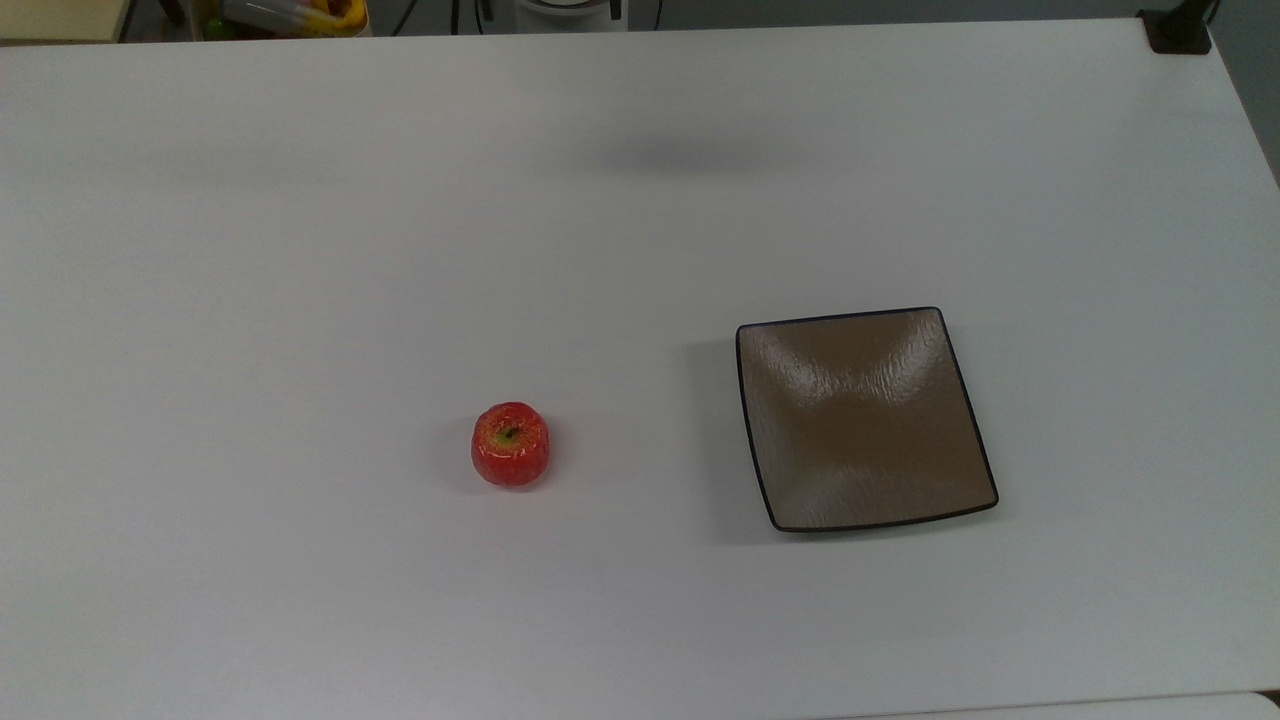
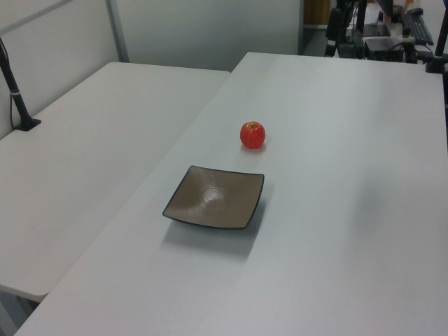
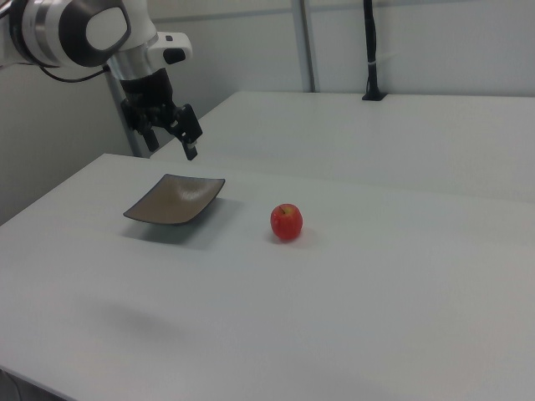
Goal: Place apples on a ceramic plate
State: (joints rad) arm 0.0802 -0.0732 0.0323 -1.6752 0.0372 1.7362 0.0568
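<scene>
A small glossy red apple (image 1: pixel 510 445) (image 2: pixel 253 135) (image 3: pixel 286 222) with a yellow-green patch at its stem stands upright on the white table. The square brown ceramic plate (image 1: pixel 865 420) (image 2: pixel 215 197) (image 3: pixel 175 199) lies with nothing on it, less than one plate width to the top view's right of the apple. In the right view my gripper (image 3: pixel 171 138) hangs in the air above and behind the plate, well clear of both. It points down, tilted, and is open with nothing between its fingers.
A second white table (image 2: pixel 84 140) adjoins the plate's side. On it stands a black post on a clamp (image 2: pixel 15 87) (image 3: pixel 370 50). Colourful clutter (image 1: pixel 290 15) sits beyond the table's far edge in the top view. A dark stand (image 2: pixel 350 31) is past the far end.
</scene>
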